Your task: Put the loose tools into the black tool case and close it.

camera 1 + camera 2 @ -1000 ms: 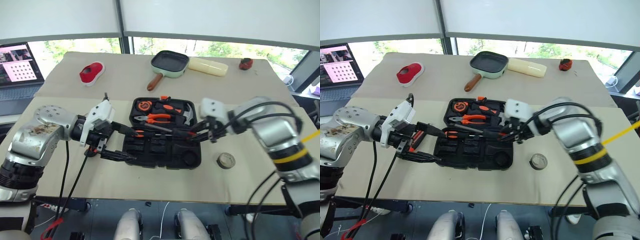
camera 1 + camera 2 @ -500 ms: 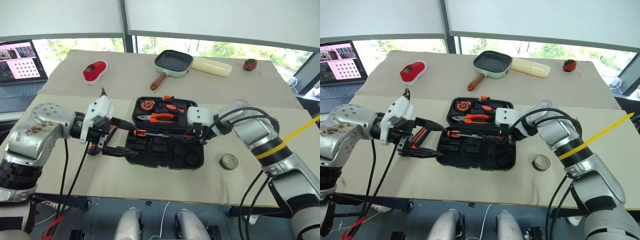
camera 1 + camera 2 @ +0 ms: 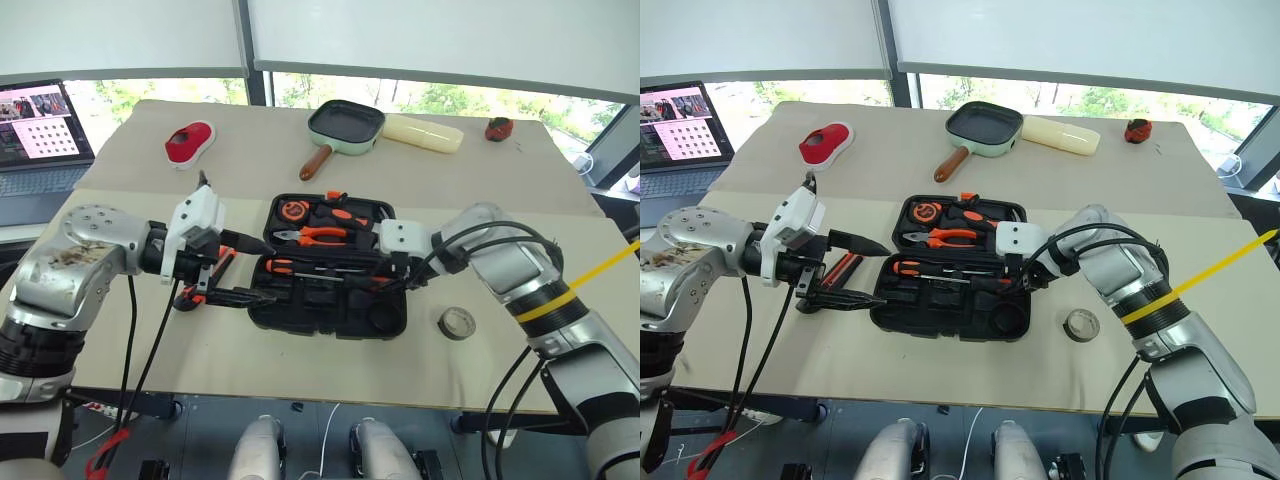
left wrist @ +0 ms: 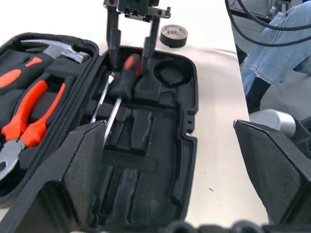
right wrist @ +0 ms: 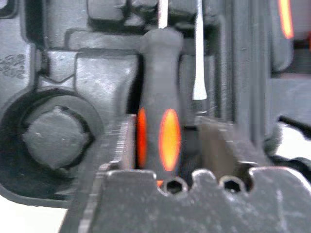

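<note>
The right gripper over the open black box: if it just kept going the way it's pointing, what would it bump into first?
Most likely the black-and-orange screwdriver lying between the right gripper's parted fingers, in the black tool case. Past that handle is the case's moulded bottom. How much gap remains is hard to judge.

The open laptop [image 3: 40, 120] at the far left of the desk is cut by the picture's edge, and the marks on its screen are too small to read. The black-and-orange utility knife [image 3: 843, 268] on the desk lies partly behind the left fingers [image 3: 855, 243]. In the right wrist view, the butt of the black screwdriver with orange ovals [image 5: 160, 121] is hidden behind the blurred base of the right fingers [image 5: 119, 145], so contact cannot be judged. A person's leg in blue jeans [image 4: 272, 43] is cut by the left wrist view's edge
</note>
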Tool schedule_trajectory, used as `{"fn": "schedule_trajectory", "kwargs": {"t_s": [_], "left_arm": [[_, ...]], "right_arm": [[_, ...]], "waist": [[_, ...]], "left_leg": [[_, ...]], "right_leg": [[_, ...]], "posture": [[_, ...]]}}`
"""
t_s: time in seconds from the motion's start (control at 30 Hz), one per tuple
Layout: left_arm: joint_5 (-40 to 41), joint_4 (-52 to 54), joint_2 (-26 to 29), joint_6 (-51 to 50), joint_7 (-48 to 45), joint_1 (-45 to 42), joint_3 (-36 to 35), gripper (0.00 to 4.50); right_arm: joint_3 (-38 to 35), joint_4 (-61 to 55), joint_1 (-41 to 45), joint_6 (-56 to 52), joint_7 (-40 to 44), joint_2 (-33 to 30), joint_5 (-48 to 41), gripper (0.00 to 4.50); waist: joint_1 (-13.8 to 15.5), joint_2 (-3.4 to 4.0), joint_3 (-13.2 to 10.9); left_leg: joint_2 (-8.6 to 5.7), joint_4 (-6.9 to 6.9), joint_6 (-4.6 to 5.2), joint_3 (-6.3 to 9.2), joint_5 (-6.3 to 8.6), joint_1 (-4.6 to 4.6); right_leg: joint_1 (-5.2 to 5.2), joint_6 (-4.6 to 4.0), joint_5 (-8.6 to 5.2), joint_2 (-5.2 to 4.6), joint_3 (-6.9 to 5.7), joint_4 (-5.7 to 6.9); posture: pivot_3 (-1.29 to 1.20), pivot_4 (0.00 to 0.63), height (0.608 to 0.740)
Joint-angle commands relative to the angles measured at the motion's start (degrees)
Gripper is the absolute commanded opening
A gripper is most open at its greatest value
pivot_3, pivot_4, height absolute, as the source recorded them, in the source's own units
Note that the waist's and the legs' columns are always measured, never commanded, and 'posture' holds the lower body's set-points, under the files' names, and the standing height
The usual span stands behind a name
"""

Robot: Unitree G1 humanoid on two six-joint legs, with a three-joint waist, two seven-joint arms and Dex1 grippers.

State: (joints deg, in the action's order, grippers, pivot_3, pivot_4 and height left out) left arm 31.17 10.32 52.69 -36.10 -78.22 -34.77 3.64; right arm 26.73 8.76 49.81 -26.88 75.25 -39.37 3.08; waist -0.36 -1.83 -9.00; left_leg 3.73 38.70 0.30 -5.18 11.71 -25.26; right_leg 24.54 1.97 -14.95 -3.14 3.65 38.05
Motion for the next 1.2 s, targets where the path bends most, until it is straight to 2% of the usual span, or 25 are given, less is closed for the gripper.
{"fn": "schedule_trajectory", "kwargs": {"t_s": [0.03, 0.13, 0.17, 0.53, 0.73, 1.0, 1.1, 1.2], "left_arm": [[-0.6, -0.35, -0.3, 1.46, -0.37, -1.54, -0.01, 4.5], [-0.97, -0.68, -0.53, 1.88, -0.59, -1.65, 0.18, 4.5], [-1.13, -0.85, -0.64, 2.05, -0.65, -1.71, 0.32, 4.5], [-2.46, -2.66, -0.96, 3.0, -1.78, -2.56, 0.91, 4.5], [-2.64, -3.31, -1.14, 3.62, -1.88, -2.94, 1.48, 4.5], [-3.2, -3.78, -1.5, 4.02, -1.92, -2.95, 1.64, 4.5], [-3.58, -4.05, -1.55, 4.34, -1.62, -2.71, 1.67, 4.5], [-3.49, -3.63, -1.31, 3.75, -0.42, -1.47, 0.65, 4.5]], "right_arm": [[-3.8, -4.99, 0.87, -3.77, -0.31, 1.16, -3.14, 3.99], [-6.46, -6.89, 0.69, -7.52, -3.36, 2.88, -5.01, 3.99], [-7.8, -7.37, 0.36, -9.6, -4.86, 3.89, -6.02, 3.78], [-7.82, -10.83, -5.9, -14.75, -11.75, 7.64, -7.84, 0.11], [-4.53, -8.16, -7.11, -12.88, -14.61, 9.38, -4.96, 0.05], [3.44, -10.46, -11.05, -7.67, -15.52, 7.34, 1.83, 0.05], [1.65, -11.81, -11.02, -7.89, -15.52, 7.58, 1.07, 0.05], [-4.3, -14.77, -10.52, -8.59, -16.8, 8.84, -2.61, 0.05]], "waist": [[-0.03, 0.0, 0.0], [-0.18, 0.0, 0.0], [-0.21, 0.0, 0.0], [-0.23, 0.0, 0.0], [-0.35, 0.0, 0.0], [-0.31, -0.12, 0.09], [-0.25, -0.16, 0.11], [-0.18, -0.17, 0.11]], "left_leg": [[0.0, 0.0, 0.0, 0.01, 0.0, 0.0], [0.01, 0.0, 0.0, 0.02, 0.0, 0.0], [0.01, 0.0, 0.0, 0.02, 0.0, 0.0], [0.0, 0.02, 0.0, 0.03, 0.0, 0.0], [0.01, 0.0, 0.0, 0.06, 0.0, 0.0], [0.01, 0.01, 0.0, 0.08, 0.0, 0.11], [0.01, 0.01, 0.0, 0.09, 0.0, 0.15], [0.01, 0.02, 0.0, 0.09, 0.0, 0.15]], "right_leg": [[0.0, 0.0, 0.0, 0.0, 0.0, 0.0], [0.0, 0.0, 0.0, 0.01, -0.01, 0.02], [0.0, 0.0, 0.0, 0.01, 0.0, 0.02], [-0.04, 0.0, 0.0, 0.0, -0.04, 0.02], [-0.03, 0.0, 0.0, 0.02, -0.04, 0.02], [-0.18, 0.0, 0.0, 0.01, -0.07, 0.01], [-0.22, 0.0, 0.0, 0.01, -0.08, 0.01], [-0.23, 0.0, 0.0, 0.0, -0.09, 0.01]], "posture": [[0.0, 0.15, 0.74], [0.0, 0.15, 0.74], [0.0, 0.15, 0.74], [0.0, 0.15, 0.74], [0.0, 0.15, 0.74], [0.0, 0.15, 0.74], [0.0, 0.15, 0.74], [0.0, 0.15, 0.74]]}}
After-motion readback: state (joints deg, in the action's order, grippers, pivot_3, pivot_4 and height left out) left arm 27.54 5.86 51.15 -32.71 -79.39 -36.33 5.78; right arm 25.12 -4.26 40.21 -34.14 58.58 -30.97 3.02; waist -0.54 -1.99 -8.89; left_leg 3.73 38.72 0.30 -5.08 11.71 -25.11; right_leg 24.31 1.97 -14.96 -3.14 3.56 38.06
